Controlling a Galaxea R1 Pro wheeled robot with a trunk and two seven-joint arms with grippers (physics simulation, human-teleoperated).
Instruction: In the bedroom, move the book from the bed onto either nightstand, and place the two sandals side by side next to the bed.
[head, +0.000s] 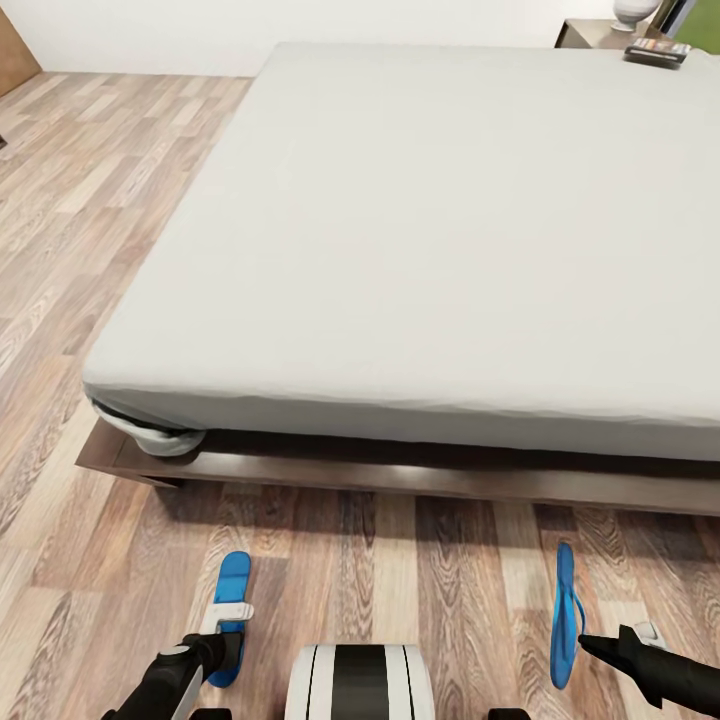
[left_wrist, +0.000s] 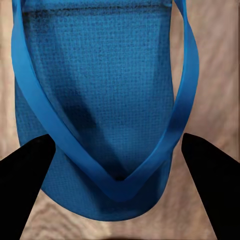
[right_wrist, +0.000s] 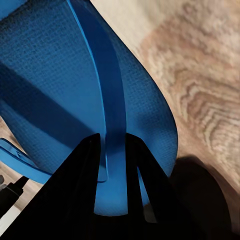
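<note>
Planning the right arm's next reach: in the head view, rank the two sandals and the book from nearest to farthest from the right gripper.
1. Right sandal, tilted on edge at the right gripper.
2. Left sandal, held off the floor in the left gripper.
3. Book, far corner by the nightstand.

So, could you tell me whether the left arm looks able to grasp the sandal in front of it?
Yes: the left pincer already holds the sandal off the floor, its strap between the fingers.

The plank floor (head: 90, 200) carries the bed (head: 420, 220) but neither blue sandal. The book (head: 657, 51) rests on the bed's far corner, near a lamp base (head: 634, 13).
</note>
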